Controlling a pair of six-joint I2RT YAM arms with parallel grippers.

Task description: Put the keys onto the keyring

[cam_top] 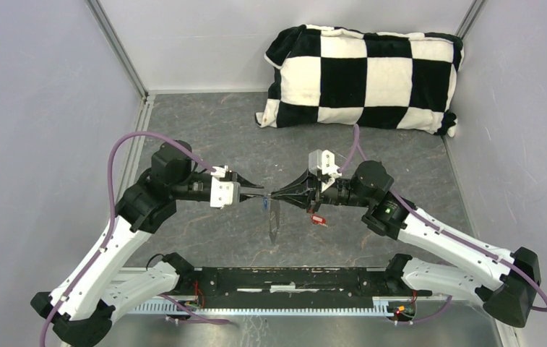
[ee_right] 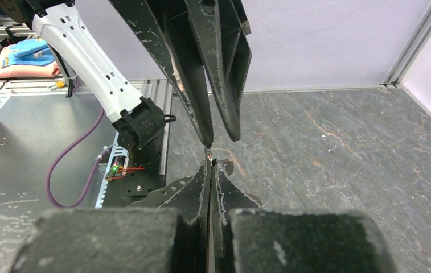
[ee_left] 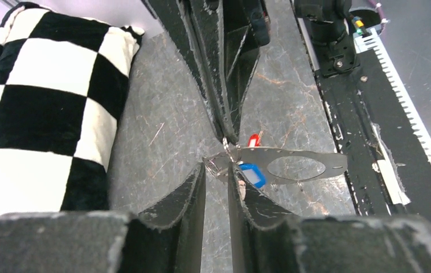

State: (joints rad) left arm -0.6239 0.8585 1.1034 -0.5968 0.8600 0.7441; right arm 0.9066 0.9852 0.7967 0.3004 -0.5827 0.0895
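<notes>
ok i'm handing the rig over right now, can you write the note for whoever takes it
Right tool: shut on the wire end of the keyring, holding it off the table.
Left tool: part open, tips either side of that same end, no clear grip.
Blue key: hangs at that end of the keyring; it looks threaded, but the join is too small to confirm.
Red key: loose on the table, close by the right tool.
Done: blue key, probably.
Left: pick up the red key and thread it on.

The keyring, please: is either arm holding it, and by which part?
The right gripper pinches the keyring at one end, near the blue key. The left gripper's jaws stand apart at that end.
</notes>
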